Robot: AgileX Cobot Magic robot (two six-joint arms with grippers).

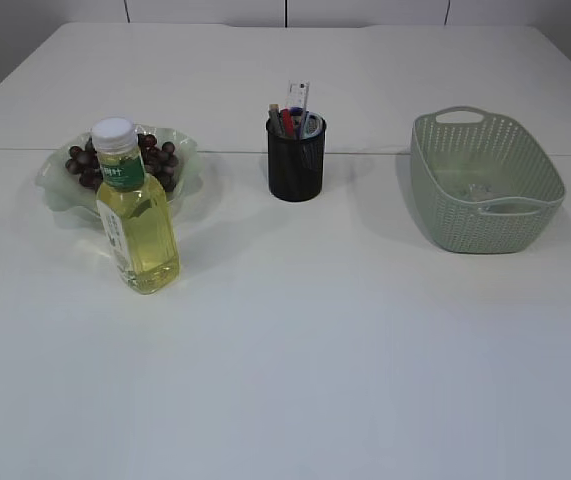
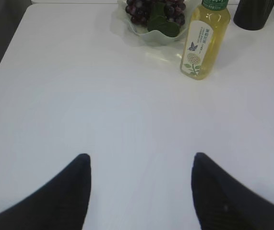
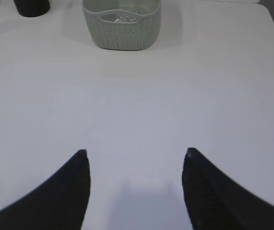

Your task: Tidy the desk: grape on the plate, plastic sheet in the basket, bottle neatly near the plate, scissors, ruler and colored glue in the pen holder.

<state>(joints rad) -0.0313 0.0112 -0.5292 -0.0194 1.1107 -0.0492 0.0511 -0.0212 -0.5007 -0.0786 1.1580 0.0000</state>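
Smooth white tabletop (image 1: pixel 295 350) carries four things: one wavy-rimmed translucent green plate (image 1: pixel 187 165) heaped with dark round grapes (image 1: pixel 157 160), one clear plastic bottle (image 1: pixel 137 212) of yellow liquid with a white cap just in front of the plate, one black mesh pen holder (image 1: pixel 296 160) stuffed with a ruler (image 1: pixel 298 100) and other sticks, and one pale green woven-pattern basket (image 1: pixel 485 180) holding a crinkled clear sheet (image 3: pixel 120 19). Left end effector (image 2: pixel 139 189) and right end effector (image 3: pixel 134 187) each hang wide apart, empty, above bare tabletop.

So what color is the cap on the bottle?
White cap, clearest in the exterior view.
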